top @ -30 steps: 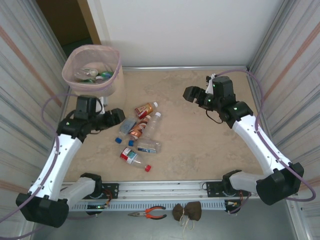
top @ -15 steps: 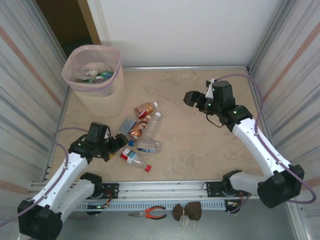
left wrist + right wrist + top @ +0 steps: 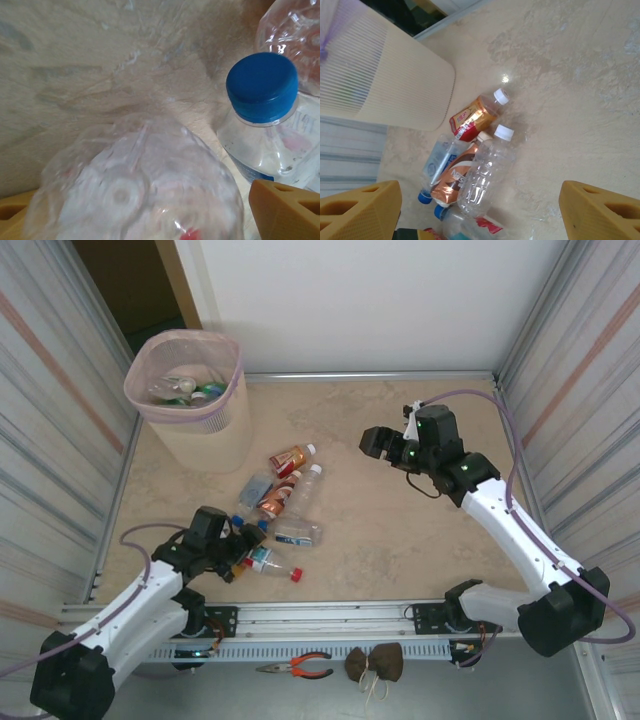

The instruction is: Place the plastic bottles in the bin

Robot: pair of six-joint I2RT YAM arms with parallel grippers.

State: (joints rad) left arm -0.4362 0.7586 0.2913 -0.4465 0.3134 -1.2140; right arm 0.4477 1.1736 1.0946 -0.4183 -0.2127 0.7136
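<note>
Several plastic bottles (image 3: 285, 502) lie in a heap mid-table, clear or labelled, with white, blue and red caps. My left gripper (image 3: 241, 555) is low at the heap's near end, open, its yellow fingers (image 3: 285, 210) standing either side of the base of a clear bottle (image 3: 135, 185) with a red cap (image 3: 296, 576). A blue-capped bottle (image 3: 262, 90) lies just right of it. My right gripper (image 3: 378, 441) hangs open and empty above the table, right of the heap; its wrist view looks down on the bottles (image 3: 487, 175). The beige bin (image 3: 190, 405), pink-lined, stands at the back left.
Several bottles lie inside the bin, down past its rim (image 3: 135, 395). Corrugated walls close in both sides. A metal rail (image 3: 330, 620) runs along the near edge, with pliers (image 3: 295, 668) and a brown bundle (image 3: 375, 662) beyond it.
My left arm swung from beside the bin down to the near end of the heap, and its jaws opened wider. My right gripper drifted slightly left and nearer.
</note>
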